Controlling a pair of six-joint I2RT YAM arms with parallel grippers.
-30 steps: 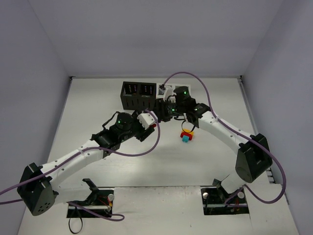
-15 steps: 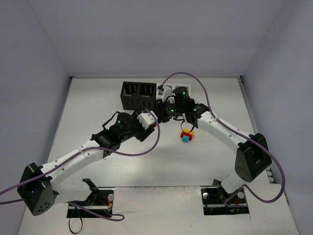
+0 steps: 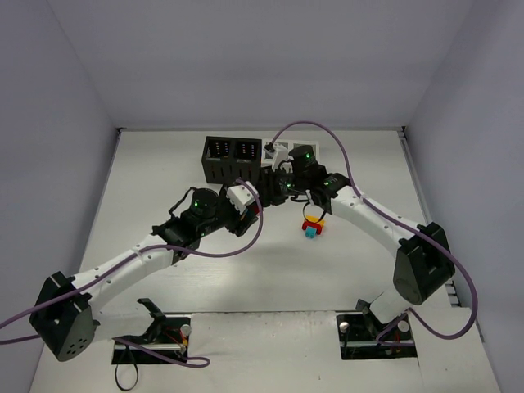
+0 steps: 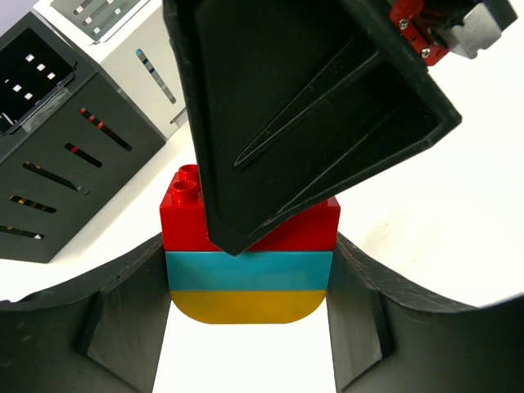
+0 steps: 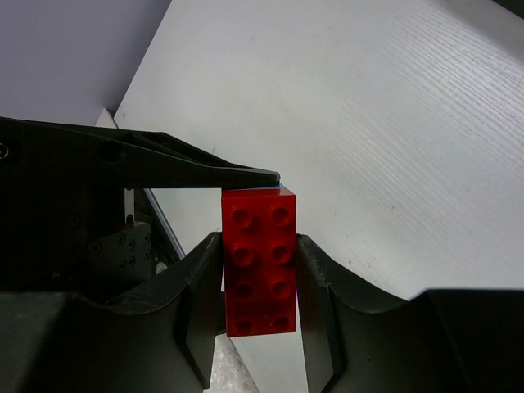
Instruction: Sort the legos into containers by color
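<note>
Both grippers meet in front of the containers and hold one lego clump between them. In the left wrist view the clump has a red brick (image 4: 184, 217) on top, a teal layer (image 4: 250, 270) and a yellow layer (image 4: 246, 307). My left gripper (image 4: 248, 282) is shut on the teal and yellow layers. My right gripper (image 5: 258, 274) is shut on the red brick (image 5: 258, 262). In the top view the left gripper (image 3: 254, 202) and the right gripper (image 3: 267, 193) touch just below the black bins (image 3: 232, 160). The white bins (image 3: 282, 151) are partly hidden by the right arm.
A second clump of red, yellow and teal bricks (image 3: 312, 225) lies on the table right of the grippers. The black bin (image 4: 57, 164) and a white bin (image 4: 139, 49) stand close at the left of the left wrist view. Purple cables loop over both arms.
The left wrist has turned slightly in place, the clump still held. The right arm has barely moved.
</note>
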